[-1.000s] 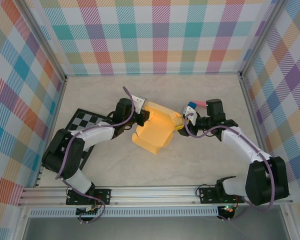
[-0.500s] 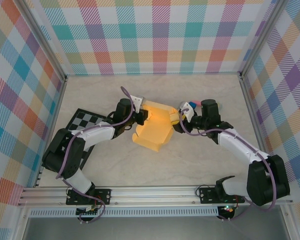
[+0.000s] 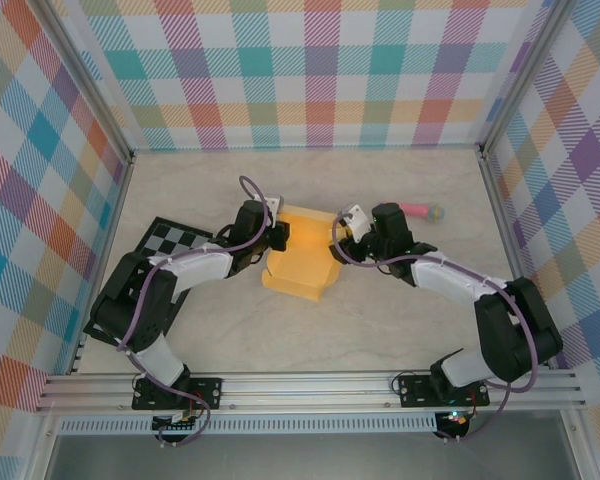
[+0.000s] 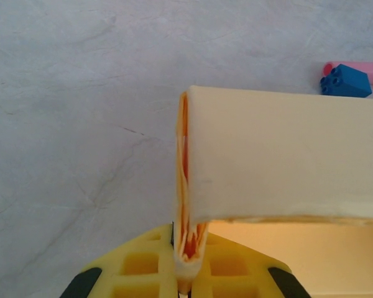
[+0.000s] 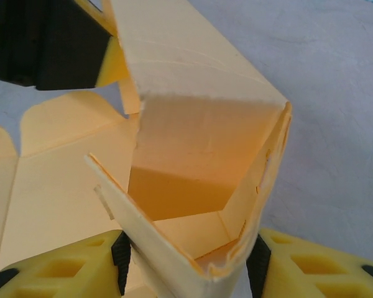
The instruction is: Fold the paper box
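Observation:
The paper box (image 3: 302,258), yellow-orange card partly folded up, lies mid-table between both arms. My left gripper (image 3: 278,233) is shut on the box's back-left wall; in the left wrist view the layered card edge (image 4: 185,186) sits pinched between the yellow fingers (image 4: 137,267), gripper (image 4: 188,264). My right gripper (image 3: 342,243) holds the box's right end. In the right wrist view the raised walls of the box (image 5: 199,143) form an open pocket, and both pads press on its outer sides, gripper (image 5: 189,264). Flat flaps (image 5: 56,167) lie to the left.
A pink stick with a blue end (image 3: 421,211) lies behind the right arm, its blue block (image 4: 345,81) just past the box. A black-and-white checkered board (image 3: 170,243) lies under the left arm. Plaid walls enclose the marble table (image 3: 400,320).
My right gripper has moved left toward the left gripper with the box's right end, making the box narrower. The pink stick now lies uncovered. The left gripper has barely moved.

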Action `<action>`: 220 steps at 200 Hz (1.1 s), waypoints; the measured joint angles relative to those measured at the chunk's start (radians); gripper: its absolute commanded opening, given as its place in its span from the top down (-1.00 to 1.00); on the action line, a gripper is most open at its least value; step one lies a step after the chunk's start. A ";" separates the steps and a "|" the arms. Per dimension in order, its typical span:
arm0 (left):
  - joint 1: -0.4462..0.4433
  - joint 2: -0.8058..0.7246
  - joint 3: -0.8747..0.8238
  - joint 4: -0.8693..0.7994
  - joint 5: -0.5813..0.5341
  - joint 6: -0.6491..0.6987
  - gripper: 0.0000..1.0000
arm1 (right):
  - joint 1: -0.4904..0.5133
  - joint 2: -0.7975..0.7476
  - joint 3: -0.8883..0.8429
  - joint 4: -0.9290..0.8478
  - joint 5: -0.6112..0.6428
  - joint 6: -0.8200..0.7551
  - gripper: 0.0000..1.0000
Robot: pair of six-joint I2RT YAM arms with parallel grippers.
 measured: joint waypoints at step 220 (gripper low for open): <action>-0.206 0.081 0.026 -0.073 -0.502 -0.217 1.00 | 0.069 0.184 0.002 0.197 0.244 0.279 -0.21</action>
